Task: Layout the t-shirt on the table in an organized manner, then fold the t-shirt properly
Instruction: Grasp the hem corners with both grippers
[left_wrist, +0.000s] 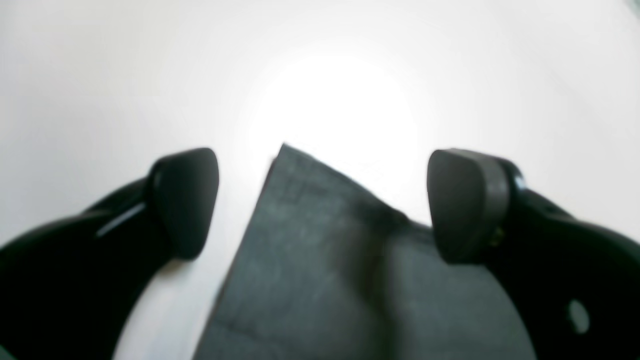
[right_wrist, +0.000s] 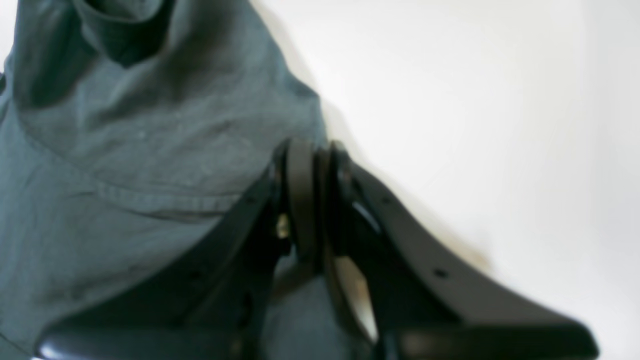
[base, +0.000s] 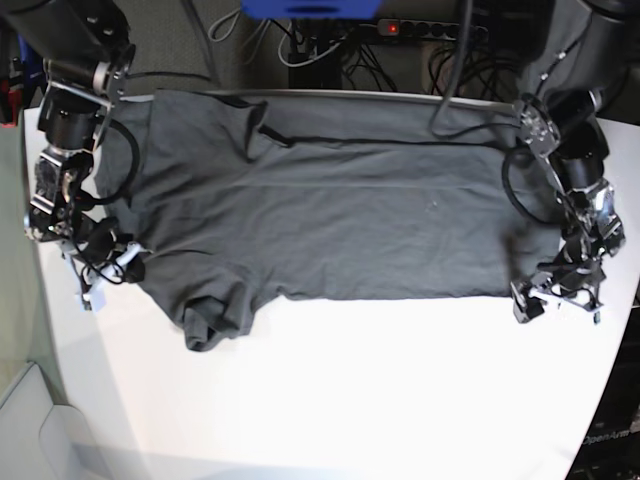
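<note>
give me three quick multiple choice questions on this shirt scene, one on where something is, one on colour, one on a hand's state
1. Where does the t-shirt lie on the table?
A. across the far half
B. along the near edge
C. hanging off the front

2. What colour is the t-shirt?
A. white
B. dark grey
C. red

3. How is the left hand?
A. shut on the cloth
B. open, a shirt corner between its fingers
C. out of view

Answers: 1 A, the base view shows bare white tabletop in front of it. 2 B, every view shows charcoal cloth. 3 B, the left wrist view shows its pads wide apart.
</note>
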